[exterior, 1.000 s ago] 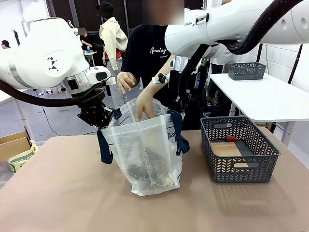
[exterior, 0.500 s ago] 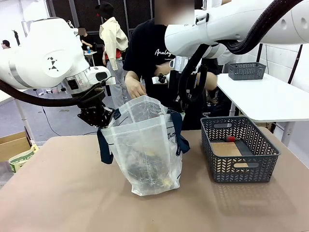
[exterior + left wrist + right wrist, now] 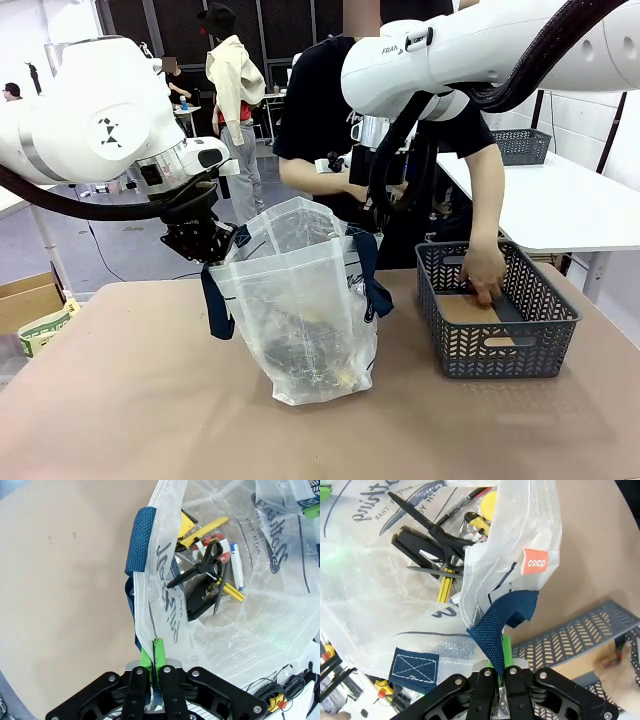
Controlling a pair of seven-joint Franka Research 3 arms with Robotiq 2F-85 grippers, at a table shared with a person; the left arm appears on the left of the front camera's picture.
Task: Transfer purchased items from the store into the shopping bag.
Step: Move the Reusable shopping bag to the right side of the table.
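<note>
Shopping bag propped open mid-way along the table, ready for loading.
Left gripper and right gripper pinch rim and navy strap on opposite sides, fingers pressed tight on them, so the mouth gapes; scissors lie inside, and the person's hand reaches into the grey basket by the right edge.
</note>
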